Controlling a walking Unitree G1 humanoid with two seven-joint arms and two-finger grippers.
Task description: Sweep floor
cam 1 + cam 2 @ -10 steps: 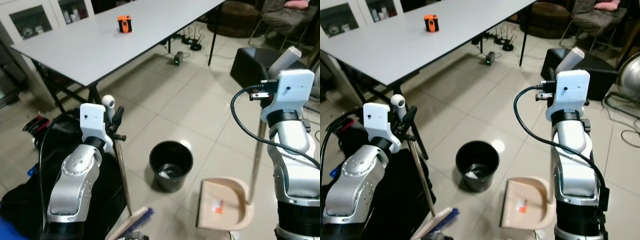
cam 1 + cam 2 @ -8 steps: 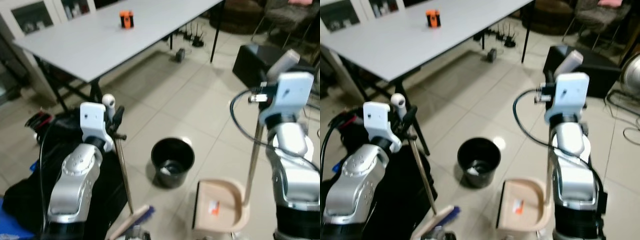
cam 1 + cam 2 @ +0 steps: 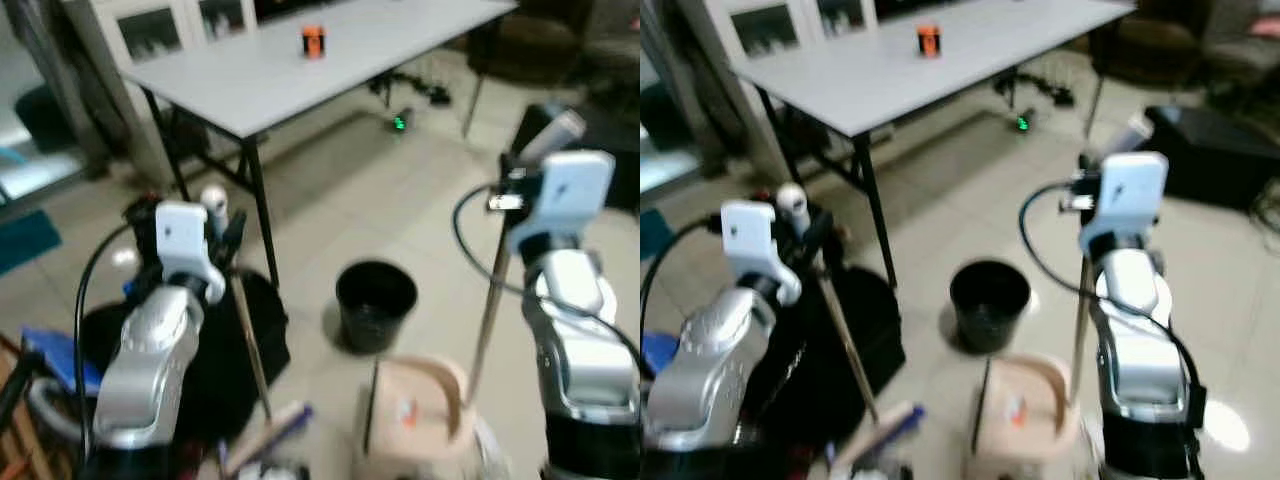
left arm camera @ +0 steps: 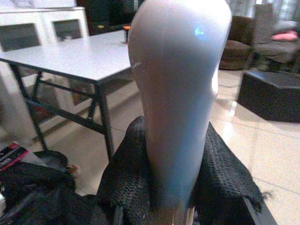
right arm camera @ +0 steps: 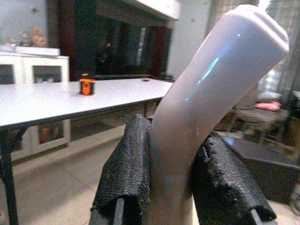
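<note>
My left gripper (image 3: 230, 238) is shut on the broom's thin handle (image 3: 248, 340), just below its rounded white top (image 4: 178, 89). The broom's head (image 3: 265, 440) rests low on the floor by my feet. My right gripper (image 3: 512, 188) is shut on the dustpan's long handle (image 3: 487, 310), whose grey grip (image 5: 206, 103) sticks out between the black fingers (image 5: 126, 173). The beige dustpan (image 3: 415, 415) sits on the tiles in front of me with a small orange and white scrap (image 3: 405, 412) in it. A black bin (image 3: 376, 300) stands just beyond the dustpan.
A grey table (image 3: 300, 70) with a small orange object (image 3: 313, 41) stands ahead, its dark legs (image 3: 258, 215) near the broom. A black bag (image 3: 225, 345) lies at my left, something blue (image 3: 55, 360) beside it. A black box (image 3: 1210, 140) sits far right. Both eye views are blurred.
The whole picture has shifted and blurred, so the camera has moved; table and bin now sit further right. Both grippers keep their hold on broom and dustpan handles.
</note>
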